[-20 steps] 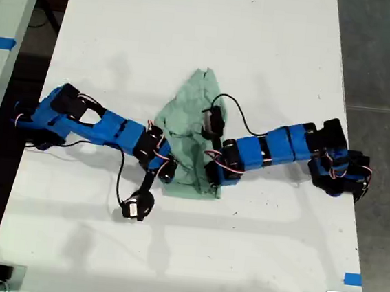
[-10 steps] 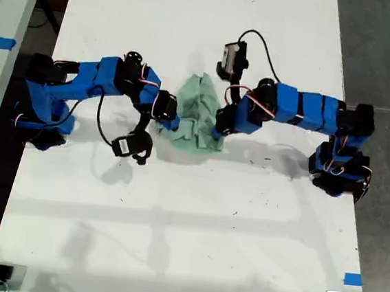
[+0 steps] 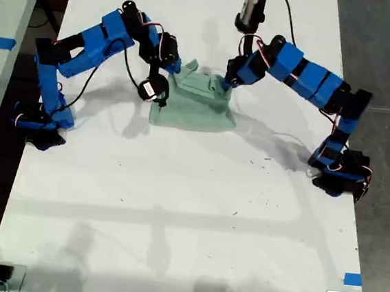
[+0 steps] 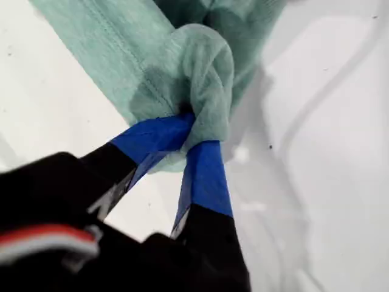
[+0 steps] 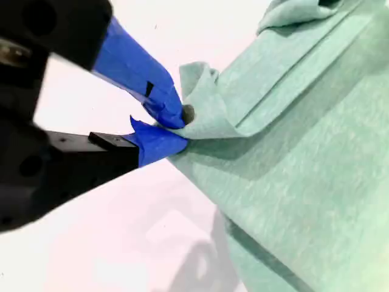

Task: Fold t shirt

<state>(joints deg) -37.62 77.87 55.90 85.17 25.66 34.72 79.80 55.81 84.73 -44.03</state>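
White table (image 3: 174,220) filling the exterior view, grey floor showing at three o'clock. Lying toward twelve o'clock from the table's centre: the t shirt (image 3: 193,110), pale mint, spreading as a short, flat slab with its far edge gathered up. Pinching a rolled bunch of that cloth between nearly closed blue tips: my first gripper (image 4: 193,131). Clamping a folded corner in the same way: my second gripper (image 5: 165,126). Having swung up toward twelve o'clock from low at mid-table a second ago, dragging the fabric along: both arms, one reaching in from nine o'clock (image 3: 87,42), one from three o'clock (image 3: 312,78). Judging by the shorter, squarer outline: carrying a fold across, with release and smoothing not yet done.
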